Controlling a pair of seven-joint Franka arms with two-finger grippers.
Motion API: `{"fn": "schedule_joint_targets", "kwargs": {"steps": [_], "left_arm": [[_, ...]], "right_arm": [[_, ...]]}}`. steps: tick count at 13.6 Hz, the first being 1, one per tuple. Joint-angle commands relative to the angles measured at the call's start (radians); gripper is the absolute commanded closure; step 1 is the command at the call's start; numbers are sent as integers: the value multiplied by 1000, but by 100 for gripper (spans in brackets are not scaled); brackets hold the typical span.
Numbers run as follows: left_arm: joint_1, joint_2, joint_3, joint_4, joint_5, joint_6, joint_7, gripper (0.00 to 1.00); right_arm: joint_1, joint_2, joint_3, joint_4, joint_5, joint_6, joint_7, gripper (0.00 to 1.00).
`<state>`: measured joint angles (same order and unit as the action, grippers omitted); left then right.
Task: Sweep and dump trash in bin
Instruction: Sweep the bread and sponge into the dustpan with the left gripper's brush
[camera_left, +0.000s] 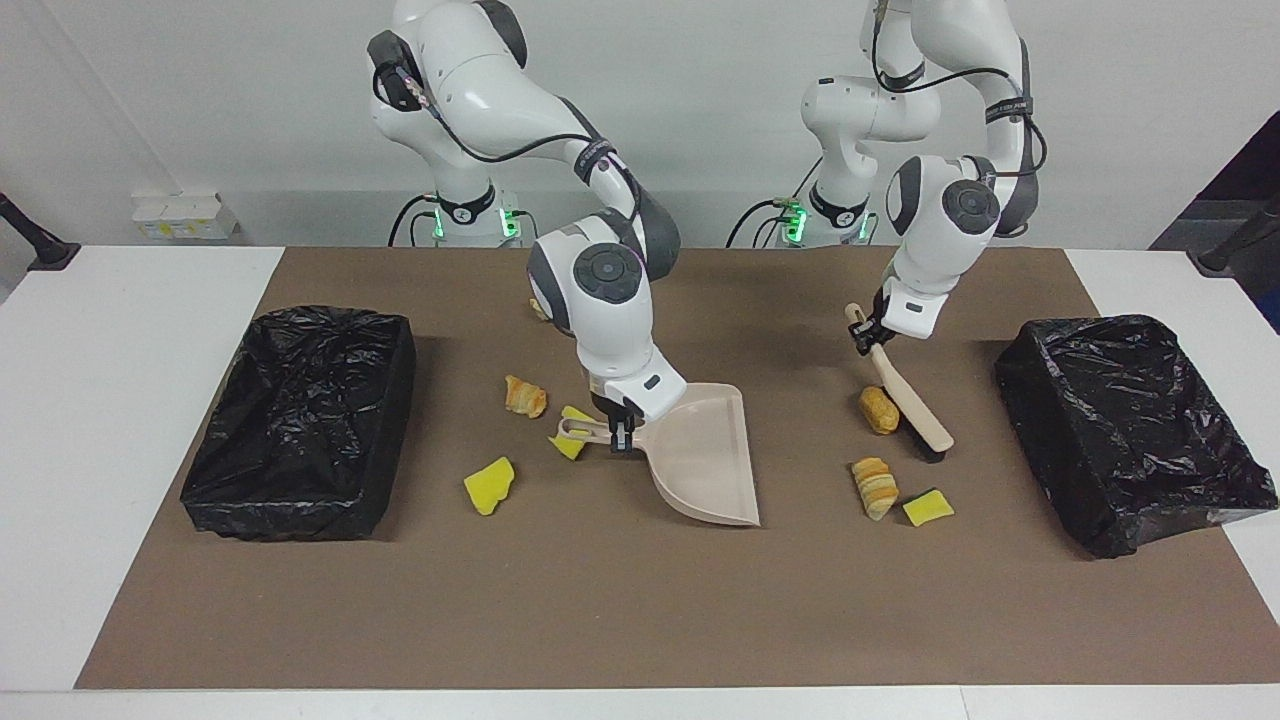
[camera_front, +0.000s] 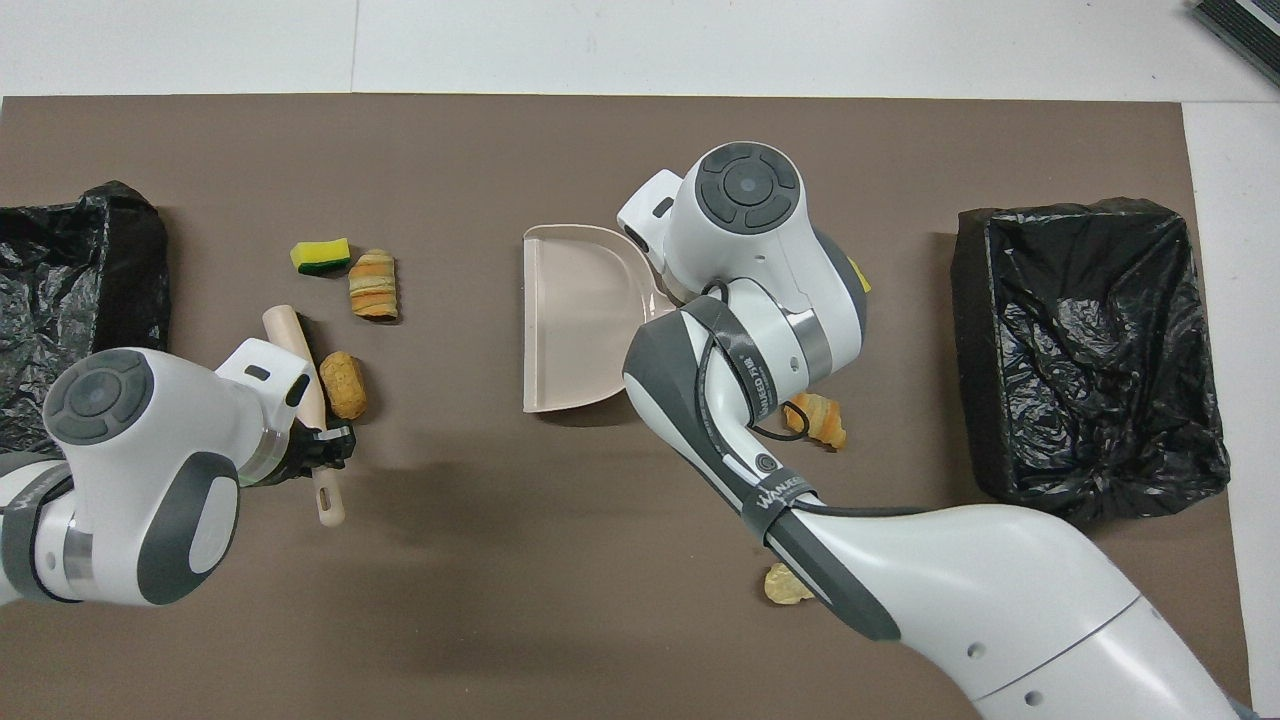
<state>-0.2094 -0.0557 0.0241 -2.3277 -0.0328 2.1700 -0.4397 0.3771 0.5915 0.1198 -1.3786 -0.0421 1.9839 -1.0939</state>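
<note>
Brown mat covers the white desk almost to its front edge, with a black-lined bin near each end edge. The right gripper pinches the dustpan handle mid-desk, lip toward the brush, whose handle the left gripper clamps. Three trash chunks lie by the bristles: sweep low toward the lip, pan pressed flat. Others sit by the pan's handle. The wall is plain white.

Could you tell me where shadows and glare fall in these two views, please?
Facing view: the dustpan and brush cast short soft shadows on the brown mat; glare dots the black bin liners. Overhead view: the right arm hides part of the trash; the liner glints; broad faint arm shadows lie on the mat.
</note>
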Motion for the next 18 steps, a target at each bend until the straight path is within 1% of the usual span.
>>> {"fn": "schedule_joint_targets", "kwargs": {"steps": [1, 2, 4, 5, 6, 8, 11, 13, 16, 17, 18], "left_arm": [[-39, 97, 11, 108, -4, -1, 55, 100], [-56, 126, 11, 129, -4, 11, 55, 100], [-62, 171, 10, 191, -4, 1, 56, 100], [-73, 181, 10, 214, -1, -7, 59, 100], [-94, 182, 10, 215, -1, 2, 76, 100], [-102, 182, 7, 214, -6, 7, 175, 100], [-175, 204, 5, 215, -28, 16, 190, 100], [-197, 214, -3, 222, -111, 21, 190, 100], [-286, 226, -1, 222, -243, 102, 176, 100], [-300, 229, -4, 222, -290, 128, 174, 100], [-300, 231, -10, 225, -333, 126, 180, 100]], "right_arm": [[-9, -21, 8, -42, 28, 19, -43, 100], [-10, -28, 9, -66, 27, 26, -44, 100], [-12, -28, 9, -69, 30, 26, -40, 100], [-12, -27, 9, -69, 30, 27, -37, 100], [-4, -28, 9, -85, 30, 45, -31, 100], [-4, -32, 9, -96, 30, 59, -27, 100], [-1, -32, 9, -92, 31, 59, -23, 100], [0, -32, 9, -92, 30, 59, -14, 100], [0, -33, 9, -95, 30, 59, -8, 100], [2, -33, 9, -96, 30, 58, -4, 100], [2, -33, 11, -96, 30, 59, 0, 100]]}}
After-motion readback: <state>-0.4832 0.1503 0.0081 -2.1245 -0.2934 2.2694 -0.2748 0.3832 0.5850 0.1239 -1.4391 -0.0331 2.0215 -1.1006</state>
